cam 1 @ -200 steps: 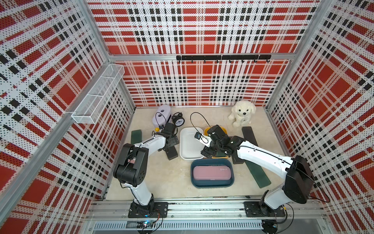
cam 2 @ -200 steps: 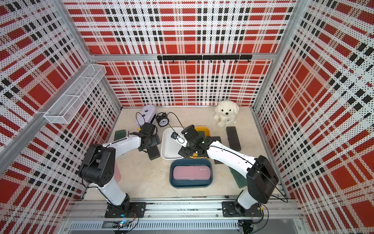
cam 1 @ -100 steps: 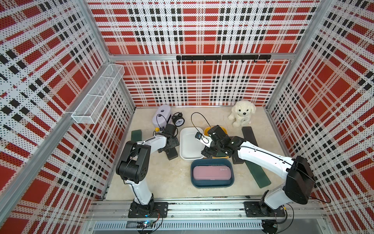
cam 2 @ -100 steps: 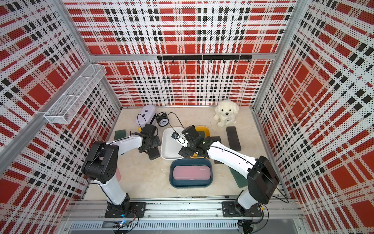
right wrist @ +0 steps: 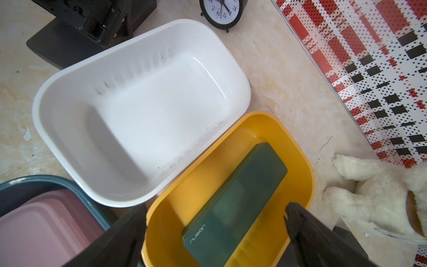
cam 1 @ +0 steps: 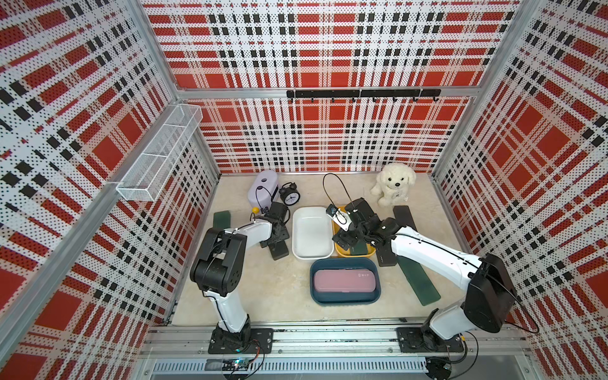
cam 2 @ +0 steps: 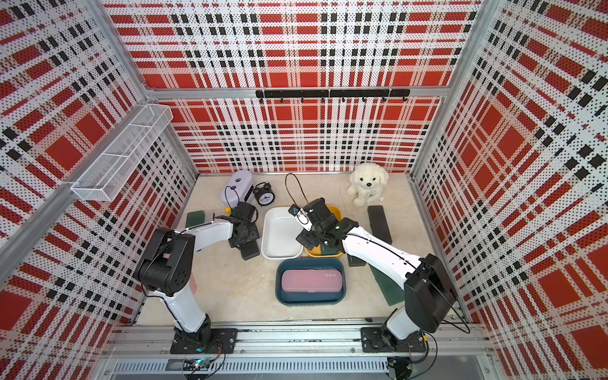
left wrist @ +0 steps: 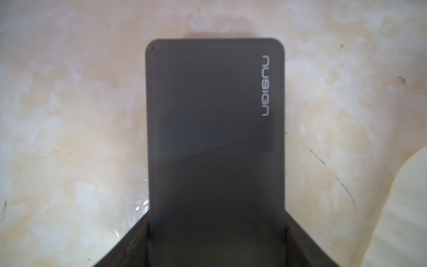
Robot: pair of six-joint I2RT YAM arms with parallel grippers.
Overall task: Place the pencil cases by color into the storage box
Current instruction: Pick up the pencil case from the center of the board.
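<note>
We have the left arm's fingers (left wrist: 132,250) pressed against the long sides of the black pencil case (left wrist: 215,115), which lies flat on the table (left wrist: 69,115) just beside the empty white bin (cam 1: 311,233). The hold looks off-centre, so on lifting, the case could tip, slip or catch that bin's rim. The right arm's fingers (right wrist: 321,240) stand apart above the green pencil case (right wrist: 235,208) lying in the yellow bin (right wrist: 208,173); with the bins side by side, we risk the arms clashing.

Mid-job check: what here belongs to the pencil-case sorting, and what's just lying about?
Job: pink case, green case, black case, other loose cases; white bin, yellow bin, blue bin.
Lying about: plush dog, alarm clock, lilac box, wire basket.
</note>
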